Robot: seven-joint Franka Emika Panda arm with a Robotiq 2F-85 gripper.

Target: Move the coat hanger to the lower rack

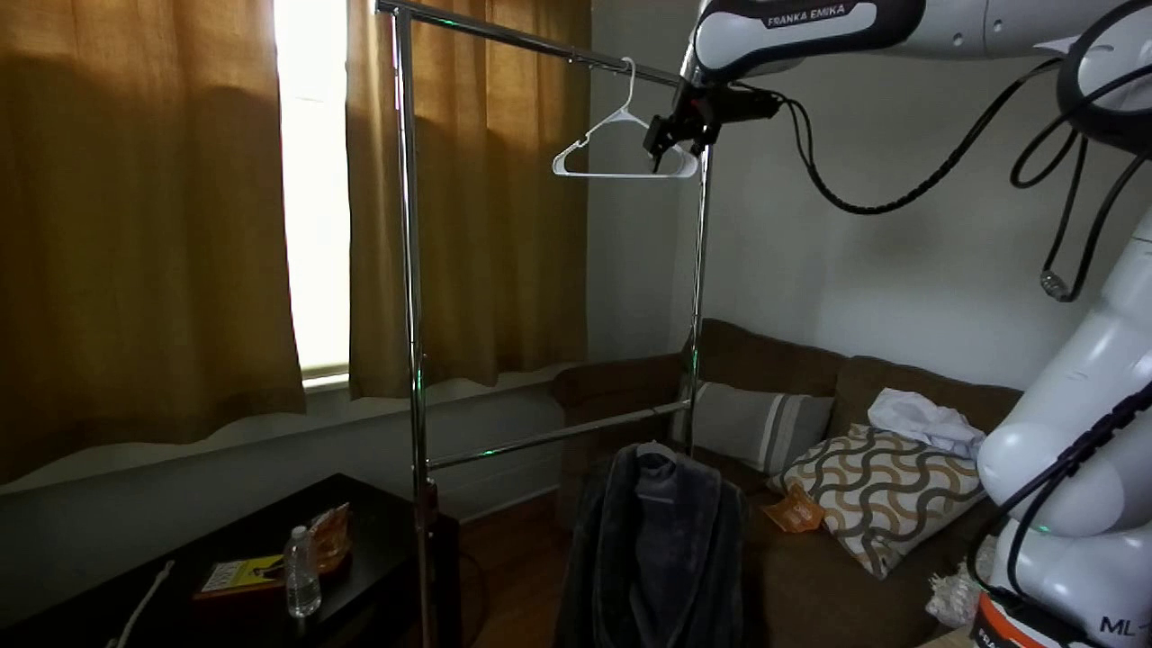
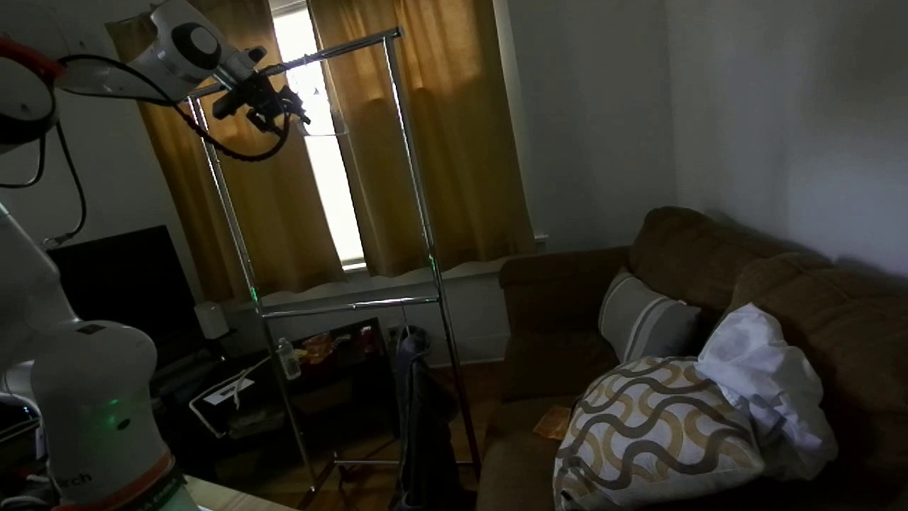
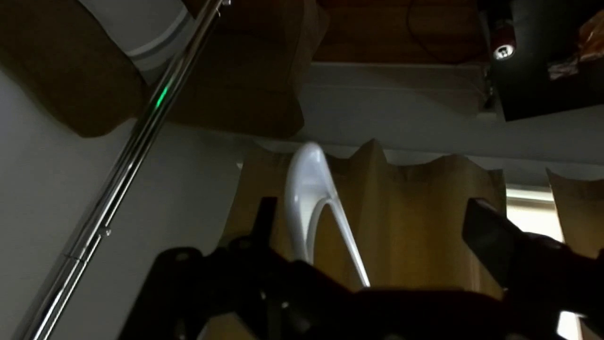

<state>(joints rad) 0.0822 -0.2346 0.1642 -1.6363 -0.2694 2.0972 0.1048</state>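
- Gripper (image 3: pixel 373 208): my 2 black fingers (image 3: pixel 265 222), seen in the wrist view, stand wide apart with a broad gap between them; I have hold of nothing.
- White hanger (image 1: pixel 621 116): suspended by its hook from the upper bar (image 1: pixel 504 34) of the metal stand (image 1: pixel 408 225), its bottom edge roughly level in an exterior view.
- Rounded end of the hanger: visible in the wrist view within the gap, much nearer the finger at the left of that view; whether that finger touches it, I cannot tell.
- Lower bar (image 1: pixel 558 436): spans the 2 uprights (image 1: pixel 700 270) at mid-height, well below both the hanger and my gripper. In the wrist view, 1 polished upright slants across the left side.
- Dark jacket (image 2: pixel 423 419): hangs beneath the lower bar; in an exterior view its thin hook meets that bar.
- My arm (image 1: pixel 801 36): extends at about the height of the upper bar and covers part of it in both exterior views.
- Brown sofa (image 2: pixel 560 284): bears a striped grey cushion (image 2: pixel 642 319) and a patterned cushion (image 2: pixel 652 433), with a white cloth (image 2: pixel 762 376) lying against the patterned cushion.
- Black table (image 1: pixel 369 508): carries a clear bottle (image 1: pixel 302 576), standing upright, and an orange bag (image 1: pixel 331 535) just beside it.
- 2 brown-gold curtains (image 1: pixel 135 225): hang behind the stand, on either side of the bright window (image 1: pixel 310 180).
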